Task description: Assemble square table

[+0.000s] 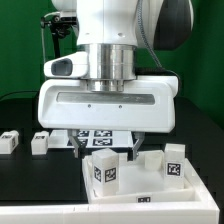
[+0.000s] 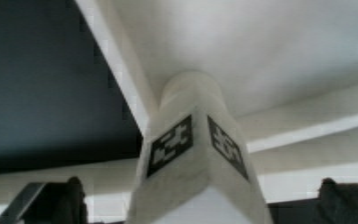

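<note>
No words or numbers can be read; only black-and-white tag patterns on the legs [image 1: 107,171] and the marker board [image 1: 103,134].

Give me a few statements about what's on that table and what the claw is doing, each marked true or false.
1. Two loose legs sit on the dark table at the exterior view's left. True.
2. The gripper is clamped shut on a leg. False: its fingers stand apart on either side of the tagged leg, without touching it.
3. The table top is white with a raised rim. True.
4. The tagged leg lies flat on its side. False: it stands upright on the table top.
</note>
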